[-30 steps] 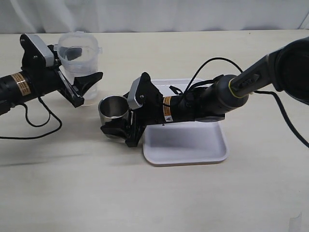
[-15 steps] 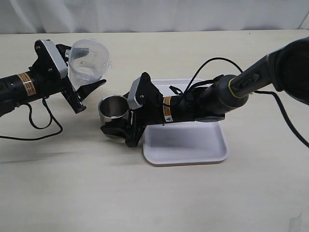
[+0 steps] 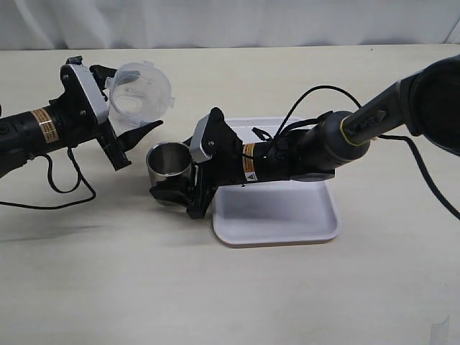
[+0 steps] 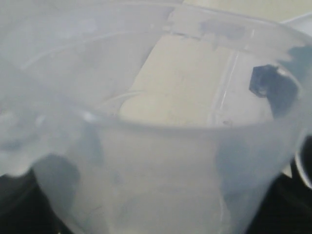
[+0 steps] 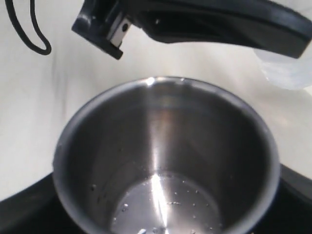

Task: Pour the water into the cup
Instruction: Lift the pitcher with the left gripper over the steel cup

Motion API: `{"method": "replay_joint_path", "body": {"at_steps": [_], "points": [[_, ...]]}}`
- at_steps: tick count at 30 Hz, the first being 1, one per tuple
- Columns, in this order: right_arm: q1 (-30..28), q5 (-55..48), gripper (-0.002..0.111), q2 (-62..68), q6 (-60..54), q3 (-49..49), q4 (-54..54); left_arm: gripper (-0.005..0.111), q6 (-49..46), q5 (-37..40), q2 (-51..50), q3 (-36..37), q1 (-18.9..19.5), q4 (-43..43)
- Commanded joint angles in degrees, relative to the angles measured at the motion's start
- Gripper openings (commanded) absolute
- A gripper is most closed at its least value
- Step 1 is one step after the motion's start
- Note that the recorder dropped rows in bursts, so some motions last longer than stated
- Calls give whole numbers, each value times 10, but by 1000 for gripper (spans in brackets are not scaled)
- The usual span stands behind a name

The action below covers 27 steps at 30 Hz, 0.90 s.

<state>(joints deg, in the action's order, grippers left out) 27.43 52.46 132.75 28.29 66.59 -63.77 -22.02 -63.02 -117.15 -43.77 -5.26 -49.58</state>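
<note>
Left gripper (image 3: 133, 97) clamped on translucent measuring jug (image 3: 142, 90), tilted mouth-first toward the steel cup (image 3: 171, 154), near the beige bench's (image 3: 108, 287) left rear. Right gripper (image 3: 169, 172) clamped round the cup, just left of white tray (image 3: 287, 215) (water (image 5: 161, 204): only droplets on cup floor). White curtain (image 3: 215, 21) behind.
</note>
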Motion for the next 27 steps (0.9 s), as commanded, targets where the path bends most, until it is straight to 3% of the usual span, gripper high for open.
{"method": "replay_joint_path", "body": {"at_steps": [1, 27], "points": [[0, -3, 4, -6, 3, 0, -1, 0, -41, -33, 0, -6, -2, 8], [0, -3, 4, -6, 3, 0, -1, 0, -277, -50, 0, -10, -2, 7]]}}
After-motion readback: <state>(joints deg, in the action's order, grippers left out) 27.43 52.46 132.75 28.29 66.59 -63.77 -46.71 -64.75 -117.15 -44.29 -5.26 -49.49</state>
